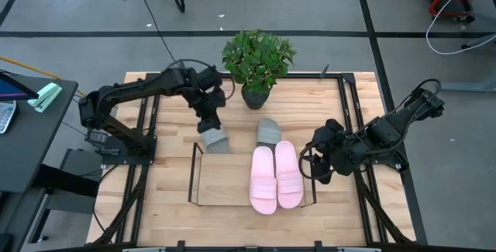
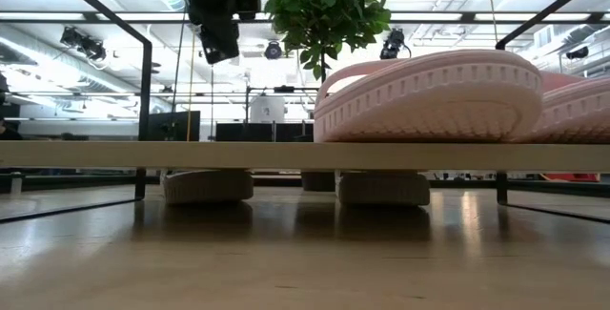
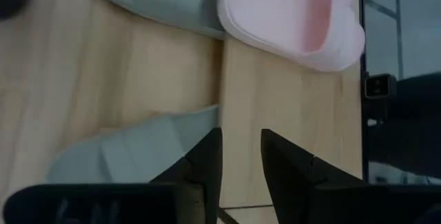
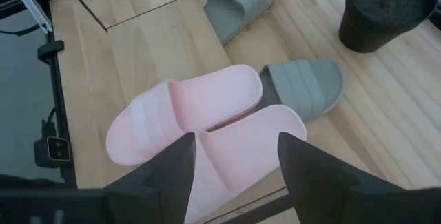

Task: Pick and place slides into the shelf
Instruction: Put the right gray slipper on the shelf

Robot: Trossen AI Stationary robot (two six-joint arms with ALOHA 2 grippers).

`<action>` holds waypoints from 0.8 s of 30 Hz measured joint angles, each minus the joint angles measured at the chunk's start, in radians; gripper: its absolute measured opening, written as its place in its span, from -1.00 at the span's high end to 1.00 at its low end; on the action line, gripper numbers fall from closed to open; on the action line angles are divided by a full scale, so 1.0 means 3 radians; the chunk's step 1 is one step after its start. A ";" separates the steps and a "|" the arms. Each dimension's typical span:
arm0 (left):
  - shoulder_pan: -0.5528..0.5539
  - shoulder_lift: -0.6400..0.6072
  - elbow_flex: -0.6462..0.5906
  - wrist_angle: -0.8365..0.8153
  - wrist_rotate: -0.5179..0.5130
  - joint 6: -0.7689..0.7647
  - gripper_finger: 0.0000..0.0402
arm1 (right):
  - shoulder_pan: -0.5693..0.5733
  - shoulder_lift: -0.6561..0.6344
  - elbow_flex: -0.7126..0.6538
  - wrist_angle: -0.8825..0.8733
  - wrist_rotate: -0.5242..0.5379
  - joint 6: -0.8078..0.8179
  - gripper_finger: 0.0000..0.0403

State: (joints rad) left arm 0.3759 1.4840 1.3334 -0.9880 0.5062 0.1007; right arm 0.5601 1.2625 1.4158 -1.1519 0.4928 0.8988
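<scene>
above the shelf's (image 1: pixel 194 176) back edge: left gripper (image 1: pixel 209 122) over grey slide (image 1: pixel 216 139), fingers slightly parted | right gripper (image 1: pixel 319 159) spread beside pink slides (image 1: pixel 276 176)

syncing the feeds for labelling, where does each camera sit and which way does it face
High view: above the table, facing straight down; both dark arms, left gripper over a grey slide, right gripper.
Low view: table height, facing level under the wire-framed wooden shelf; one arm overhead.
Left wrist view: past its own fingers at that grey slide.
Right wrist view: past its own fingers.
All four share the pale pink slides.
</scene>
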 joint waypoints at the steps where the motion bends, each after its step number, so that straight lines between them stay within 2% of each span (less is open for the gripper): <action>1: 0.0041 -0.0025 0.0000 -0.0003 -0.0001 0.0007 0.48 | -0.0013 0.0000 0.0000 0.0000 -0.0002 -0.0001 -0.06; 5: 0.0212 -0.0164 -0.0119 0.0084 0.0120 0.0062 0.49 | -0.0073 -0.0005 0.0000 -0.0006 -0.0003 -0.0006 -0.06; 8: 0.0345 -0.0355 -0.0552 0.0371 0.0306 -0.0059 0.49 | -0.0127 -0.0005 0.0001 -0.0009 -0.0033 -0.0008 -0.06; 12: 0.0472 -0.0686 -0.1212 0.0836 0.0399 -0.0352 0.52 | -0.0203 -0.0006 0.0000 -0.0011 -0.0104 -0.0059 -0.06; 15: 0.0523 -0.0903 -0.1527 0.1091 0.0433 -0.0517 0.53 | -0.0338 -0.0028 0.0000 -0.0019 -0.0244 -0.0159 -0.06; 19: 0.0557 -0.1117 -0.1696 0.1224 0.0428 -0.0564 0.53 | -0.0663 -0.0073 0.0000 -0.0024 -0.0519 -0.0374 -0.06; 24: 0.0555 -0.1210 -0.1701 0.1278 0.0421 -0.0531 0.53 | -0.1099 -0.0103 0.0000 -0.0015 -0.0850 -0.0644 -0.06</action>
State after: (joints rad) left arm 0.5423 1.1210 0.8230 -0.6046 0.6325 -0.0586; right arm 0.2303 1.2317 1.4158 -1.1564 0.2379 0.7055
